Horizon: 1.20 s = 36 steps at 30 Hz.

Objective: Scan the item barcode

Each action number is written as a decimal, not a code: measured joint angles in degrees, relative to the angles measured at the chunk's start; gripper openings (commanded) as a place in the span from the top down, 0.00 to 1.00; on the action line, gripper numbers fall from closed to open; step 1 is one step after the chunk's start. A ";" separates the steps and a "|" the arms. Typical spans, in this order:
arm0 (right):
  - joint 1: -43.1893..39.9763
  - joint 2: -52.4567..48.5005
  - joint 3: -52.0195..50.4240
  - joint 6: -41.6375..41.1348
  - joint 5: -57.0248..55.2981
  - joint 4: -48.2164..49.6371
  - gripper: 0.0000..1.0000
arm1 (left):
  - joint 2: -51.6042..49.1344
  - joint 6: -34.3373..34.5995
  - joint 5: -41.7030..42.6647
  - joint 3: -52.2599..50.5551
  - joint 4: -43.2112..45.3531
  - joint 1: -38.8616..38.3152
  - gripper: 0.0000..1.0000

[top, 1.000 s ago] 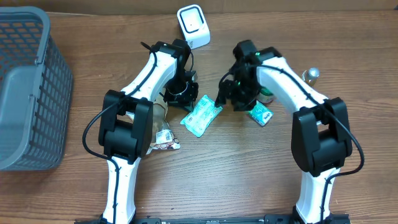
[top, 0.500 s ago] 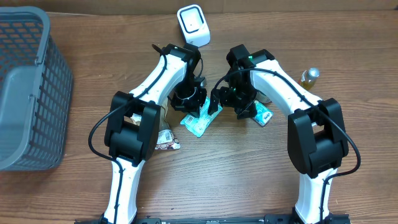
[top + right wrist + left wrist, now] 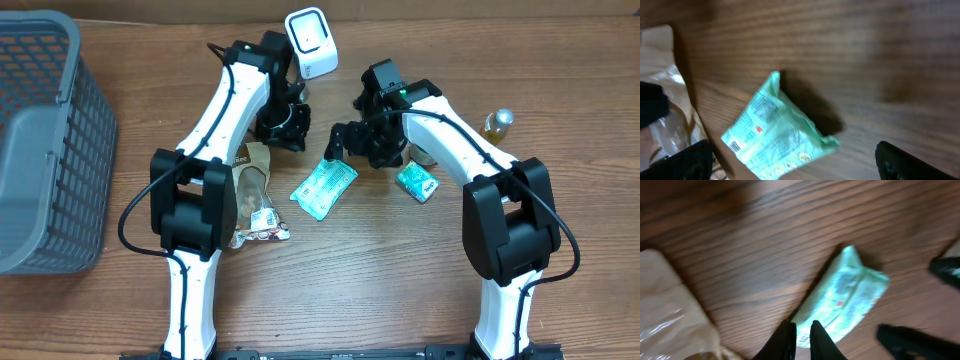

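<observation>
A teal snack packet [image 3: 323, 187] lies flat on the wooden table; its small barcode [image 3: 733, 145] faces up near one corner. My right gripper [image 3: 345, 140] hovers just above the packet's far end. Its fingers are spread wide, with the packet [image 3: 777, 131] below and between them. My left gripper [image 3: 285, 130] is farther back, near the white scanner [image 3: 311, 41]. Its fingers [image 3: 817, 339] are almost together with nothing between them, and the packet [image 3: 846, 300] lies beyond their tips.
A second teal packet [image 3: 416, 180] lies under the right arm, and a small bottle [image 3: 498, 122] stands at the right. A brown paper bag with clear wrapping [image 3: 250, 195] lies beside the left arm. A grey basket [image 3: 45, 140] fills the left edge.
My left gripper has pulled back from the teal packet toward the scanner. My right gripper has opened wide and shifted slightly back. The packet stays on the table.
</observation>
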<state>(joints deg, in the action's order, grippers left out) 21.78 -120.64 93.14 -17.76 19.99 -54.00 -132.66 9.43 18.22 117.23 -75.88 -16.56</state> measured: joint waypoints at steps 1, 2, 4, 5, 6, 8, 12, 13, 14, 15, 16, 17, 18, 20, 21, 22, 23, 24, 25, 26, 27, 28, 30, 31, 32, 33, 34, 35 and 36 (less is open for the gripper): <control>0.00 0.00 0.00 -0.02 -0.02 0.85 0.00 | 0.00 0.00 -0.46 -0.42 0.02 0.02 0.87; -0.02 0.00 0.00 0.00 -0.04 2.10 0.00 | 0.00 0.00 -0.92 -0.98 0.15 -0.02 0.88; 0.00 0.00 0.00 -0.02 -0.04 2.91 0.00 | 0.00 0.00 -1.79 -2.99 0.98 -0.46 0.88; 0.00 0.00 0.00 -0.02 -0.07 3.08 0.00 | 0.00 0.00 -2.14 -4.22 1.62 -0.74 0.88; 0.00 0.00 0.00 -0.02 -0.04 3.08 0.00 | 0.00 0.00 -2.36 -5.49 2.29 -1.11 0.88; 0.00 0.00 0.00 -0.02 -0.07 3.06 0.00 | -0.02 0.00 -2.78 -8.31 3.34 -2.14 0.88; 0.00 0.00 0.00 0.02 -0.07 3.10 0.00 | -0.02 1.44 -4.31 -11.78 5.03 -3.69 0.90; 0.00 0.00 0.00 0.02 -0.04 3.10 0.00 | -0.02 2.32 -4.59 -12.26 5.25 -3.74 0.90; 0.00 0.00 0.00 0.00 -0.07 3.13 0.00 | -0.02 2.67 -4.76 -12.55 5.31 -3.72 0.90; 0.00 0.00 0.00 0.00 -0.04 3.08 0.00 | -0.02 2.93 -4.79 -12.96 5.27 -3.72 0.90; 0.00 0.00 0.00 -0.02 -0.07 3.13 0.00 | -0.02 3.37 -4.81 -13.22 4.92 -3.69 0.91; 0.00 0.00 0.00 0.00 -0.04 3.15 0.00 | -0.02 3.67 -4.79 -13.38 4.59 -3.72 0.91; -0.02 0.00 0.00 0.00 -0.04 3.15 0.00 | -0.02 3.85 -4.79 -13.40 4.07 -3.87 0.92; 0.00 0.00 0.00 0.00 -0.07 3.17 0.00 | -0.02 3.93 -4.37 -13.40 3.61 -4.39 0.96; 0.00 0.00 0.00 -0.02 -0.04 3.17 0.00 | -0.02 3.91 -3.30 -13.40 3.63 -5.09 0.96; 0.00 0.00 0.00 -0.02 -0.07 3.17 0.00 | -0.02 3.91 -2.84 -13.40 3.63 -5.44 0.96; 0.00 0.00 0.00 0.02 -0.37 3.15 0.00 | -0.02 3.93 -1.97 -13.40 3.58 -5.92 0.96; 0.00 0.00 0.00 0.04 -0.61 3.02 0.00 | -0.02 3.91 -0.98 -13.40 3.41 -6.29 0.96; -0.33 0.00 0.00 0.04 -0.94 2.95 0.00 | -0.02 3.91 -0.31 -13.40 3.41 -6.54 0.96; -0.52 0.00 0.00 0.00 -0.96 2.99 0.00 | -0.02 3.91 0.44 -13.40 3.43 -6.73 0.96; -0.63 0.00 0.00 0.00 -0.98 3.10 0.00 | -0.02 3.89 0.85 -13.40 3.41 -6.95 0.96; -0.63 0.00 0.00 0.00 -1.01 3.10 0.00 | -0.02 3.91 0.90 -13.44 3.39 -6.99 0.96; -0.66 0.00 0.00 -0.02 -0.92 3.17 0.00 | -0.02 3.91 0.92 -13.49 3.54 -6.56 0.96; -0.63 0.00 0.00 0.00 -0.92 3.21 0.00 | -0.02 3.91 1.05 -13.49 3.67 -6.27 0.96; -0.63 0.00 0.00 -0.02 -0.85 3.21 0.00 | -0.02 3.93 1.29 -13.49 3.78 -5.86 0.96; -0.61 0.00 0.00 -0.04 -0.83 3.21 0.00 | -0.02 3.93 1.49 -13.49 3.87 -4.92 0.96; -0.63 0.00 0.00 0.00 -0.79 3.19 0.00 | -0.02 3.93 1.55 -13.49 3.89 -3.91 0.96; -0.61 0.00 0.00 0.00 -0.76 3.21 0.00 | -0.02 3.93 1.73 -13.49 3.87 -2.95 0.96; -0.63 0.00 0.00 0.00 -0.74 3.21 0.00 | -0.02 3.93 2.05 -13.49 3.89 -1.53 0.96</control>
<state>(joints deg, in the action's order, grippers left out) 21.15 -120.64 93.14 -17.76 19.25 -50.78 -132.68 13.37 20.27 103.74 -71.99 -18.09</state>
